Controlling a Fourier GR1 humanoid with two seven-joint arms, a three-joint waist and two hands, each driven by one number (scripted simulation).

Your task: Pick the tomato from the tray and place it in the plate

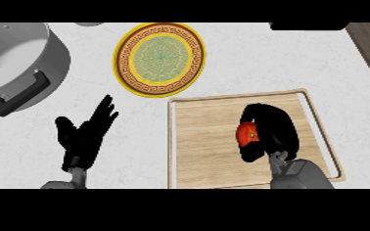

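The tomato (pixel 248 133) is red and round, with a tiny yellow spot on its skin. Only its left side peeks out, because the right hand (pixel 276 127) is curled around it, with black fingers wrapped over the top and under the bottom. The tomato is over the wooden tray (pixel 206 127), near the middle of it. I cannot tell if it touches the wood or is held just above it. The tray is flat and light brown with a thin pale rim, and it sits at about 4 o'clock in the view. The plate (pixel 159 59) is at about 11 o'clock from the tomato, near the tray's top left corner but not touching it. It has a yellow edge, then a brown ring with a gold square-curl pattern, then a green middle with fine lines. The left hand (pixel 85 137) is at 8 o'clock in the view, over the white counter (pixel 260 58), open with its fingers straight and pointing up. A big grey pot (pixel 29 58) with a dark handle (pixel 25 92) sits at 10 o'clock.
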